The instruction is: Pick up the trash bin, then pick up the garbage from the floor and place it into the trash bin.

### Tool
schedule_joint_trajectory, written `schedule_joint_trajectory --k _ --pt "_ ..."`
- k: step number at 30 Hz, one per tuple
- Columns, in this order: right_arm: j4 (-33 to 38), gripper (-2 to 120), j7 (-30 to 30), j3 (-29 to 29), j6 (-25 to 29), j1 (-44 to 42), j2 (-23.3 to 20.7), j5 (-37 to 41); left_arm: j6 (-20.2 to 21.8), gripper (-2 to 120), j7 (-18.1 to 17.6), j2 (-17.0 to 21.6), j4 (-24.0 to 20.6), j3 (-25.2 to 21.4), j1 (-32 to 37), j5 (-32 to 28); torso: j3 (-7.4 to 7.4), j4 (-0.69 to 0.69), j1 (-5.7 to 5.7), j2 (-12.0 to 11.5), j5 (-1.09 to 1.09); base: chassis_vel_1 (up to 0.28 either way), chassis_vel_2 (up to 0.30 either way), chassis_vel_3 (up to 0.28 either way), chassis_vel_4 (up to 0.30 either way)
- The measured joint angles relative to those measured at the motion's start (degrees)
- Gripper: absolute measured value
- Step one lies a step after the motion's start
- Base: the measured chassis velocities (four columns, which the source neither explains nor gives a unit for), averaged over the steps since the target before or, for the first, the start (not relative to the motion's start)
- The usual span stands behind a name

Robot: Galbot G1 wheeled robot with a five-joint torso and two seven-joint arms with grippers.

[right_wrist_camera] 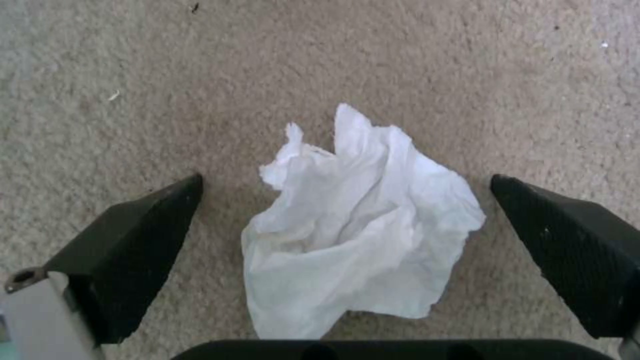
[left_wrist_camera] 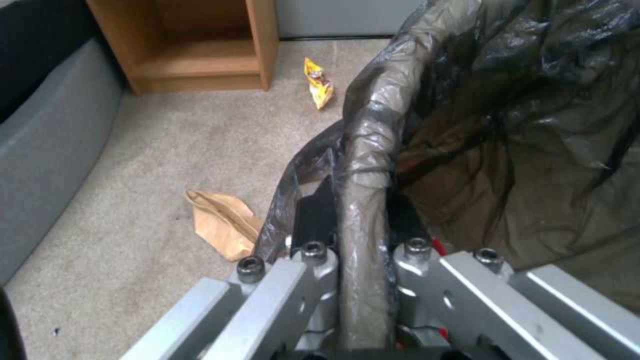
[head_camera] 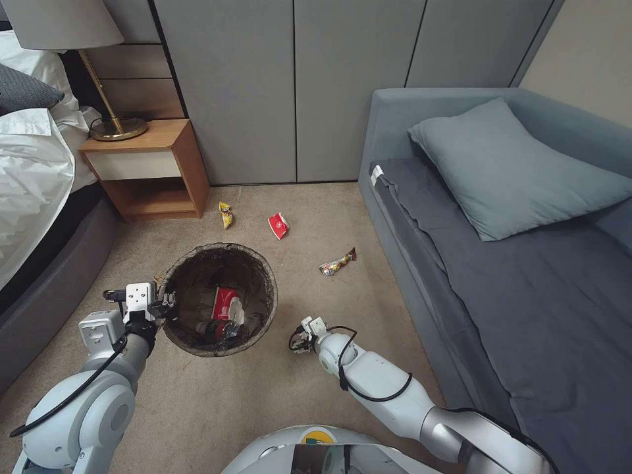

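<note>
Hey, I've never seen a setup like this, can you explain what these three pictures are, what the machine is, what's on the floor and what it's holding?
This is a wheeled robot with two arms in a bedroom. The wide picture comes from a camera on its head, looking down at the carpet. The other two come from cameras on its wrists.

The left tool is shut on the rim of the trash bin, a round bin with a dark bag liner; the left wrist view shows the rim pinched between its fingers. A red wrapper and a small bottle already lie inside.

The right tool is low over the carpet, open, its fingers either side of a white tissue wad.

Still on the floor: a yellow packet, a red-and-white wrapper, a foil wrapper and brown paper.
</note>
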Motion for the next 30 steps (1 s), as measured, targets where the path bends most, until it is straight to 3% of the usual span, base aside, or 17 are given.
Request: schedule_joint_trajectory --k 7,13,22,28,30 --pt "1.0 95 0.8 0.1 0.0 -0.8 -0.3 0.1 0.0 3 0.0 -0.1 0.1 0.1 -0.2 0.1 0.0 0.01 0.0 0.0 0.01 0.0 0.0 0.0 0.0" --pt "3.3 82 2.8 0.0 -0.9 -1.7 -0.5 0.7 0.0 3 0.0 -0.3 0.1 0.2 -0.1 0.2 0.01 0.02 0.0 0.0 0.02 0.0 0.0 0.0 0.0" --pt "6.0 58 6.7 -0.3 -2.9 -2.2 -0.7 1.9 0.0 3 0.0 -0.2 0.0 0.3 -0.1 0.2 0.01 0.01 0.0 0.0 0.0 0.0 0.0 0.0 0.0" --pt "6.9 32 7.9 -0.3 -3.3 -2.5 -0.7 2.2 0.0 3 0.1 -0.1 0.3 0.3 -0.3 0.2 0.01 -0.01 0.01 0.0 -0.01 0.0 0.0 0.0 0.0" --pt "7.0 28 8.1 -0.3 -3.3 -2.6 -0.8 2.2 0.0 3 0.1 -0.1 0.3 0.3 -0.4 0.2 0.01 -0.01 0.0 0.0 -0.02 0.0 0.0 0.0 0.0"
